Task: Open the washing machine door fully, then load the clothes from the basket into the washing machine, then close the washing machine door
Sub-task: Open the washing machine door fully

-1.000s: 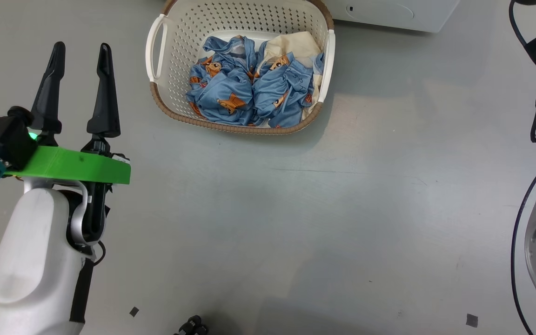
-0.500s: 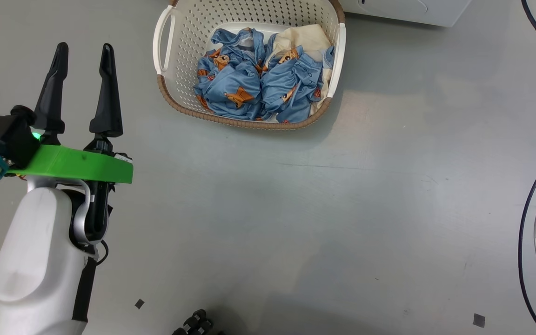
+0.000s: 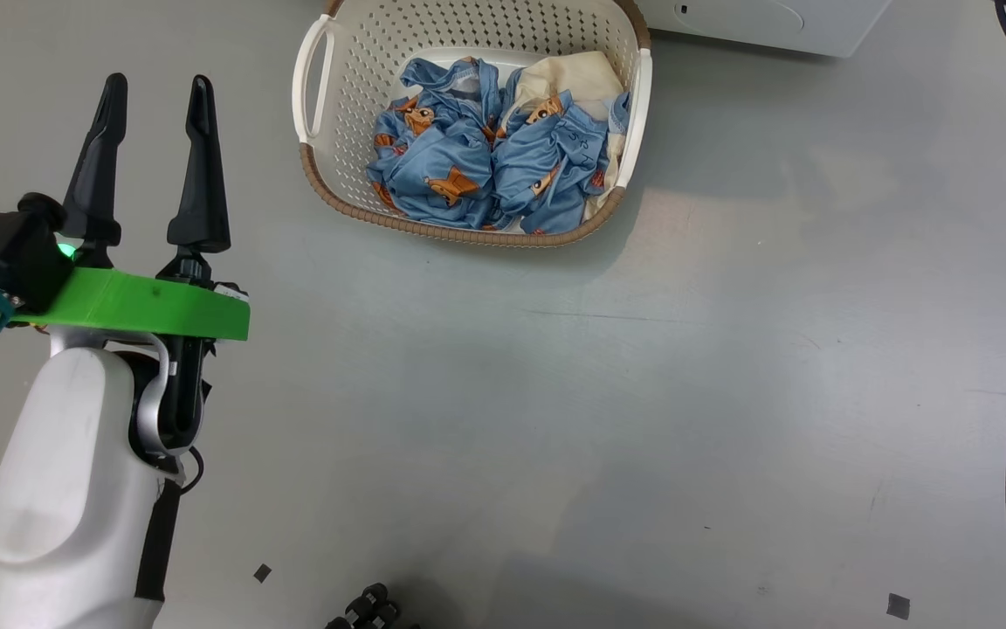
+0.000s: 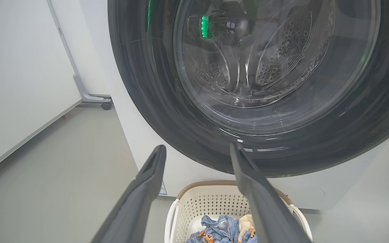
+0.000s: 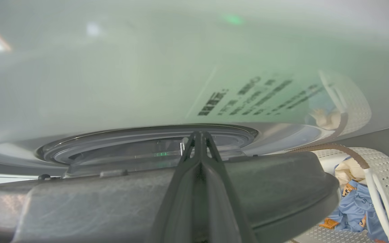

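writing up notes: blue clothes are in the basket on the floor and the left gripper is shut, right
Not quite: the left gripper is open, its jaws apart, as the head view shows. The blue clothes are in the basket on the floor.

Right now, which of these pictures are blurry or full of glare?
Right wrist view: the washing machine panel is soft, its label text blurred, with a green tint; left wrist view: the washing machine door glass mirrors a green light; head view: sharp, the basket casting a soft shadow.
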You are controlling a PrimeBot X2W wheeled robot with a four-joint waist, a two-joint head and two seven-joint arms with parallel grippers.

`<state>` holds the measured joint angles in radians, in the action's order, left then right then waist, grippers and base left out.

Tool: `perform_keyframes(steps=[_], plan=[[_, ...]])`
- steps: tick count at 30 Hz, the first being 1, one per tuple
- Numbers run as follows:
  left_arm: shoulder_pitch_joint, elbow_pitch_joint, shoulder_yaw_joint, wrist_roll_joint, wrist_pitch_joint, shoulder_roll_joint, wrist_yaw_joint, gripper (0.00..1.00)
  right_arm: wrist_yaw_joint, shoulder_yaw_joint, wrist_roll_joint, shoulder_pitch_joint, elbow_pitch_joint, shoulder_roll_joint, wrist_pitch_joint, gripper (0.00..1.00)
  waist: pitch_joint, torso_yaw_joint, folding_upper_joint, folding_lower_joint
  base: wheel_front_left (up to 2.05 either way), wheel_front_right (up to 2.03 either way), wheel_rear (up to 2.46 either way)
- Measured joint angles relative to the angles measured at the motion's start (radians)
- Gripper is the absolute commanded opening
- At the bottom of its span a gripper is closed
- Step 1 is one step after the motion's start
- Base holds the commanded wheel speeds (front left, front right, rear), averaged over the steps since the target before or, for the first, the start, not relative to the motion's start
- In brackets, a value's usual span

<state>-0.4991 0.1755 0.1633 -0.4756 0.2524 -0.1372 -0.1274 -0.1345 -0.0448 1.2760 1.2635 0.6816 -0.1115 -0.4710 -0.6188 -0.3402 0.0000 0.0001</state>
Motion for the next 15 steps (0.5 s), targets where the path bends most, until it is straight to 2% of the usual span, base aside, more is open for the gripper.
perform_keyframes(steps=[15], plan=[[0.0, -0.008, -0.008, 0.009, 0.0, -0.002, 0.0, 1.0, 0.0, -0.023, 0.029, -0.027, 0.005, -0.018, -0.165, 0.0, 0.019, 0.014, 0.0, -0.0001, 0.0, 0.0, 0.0]])
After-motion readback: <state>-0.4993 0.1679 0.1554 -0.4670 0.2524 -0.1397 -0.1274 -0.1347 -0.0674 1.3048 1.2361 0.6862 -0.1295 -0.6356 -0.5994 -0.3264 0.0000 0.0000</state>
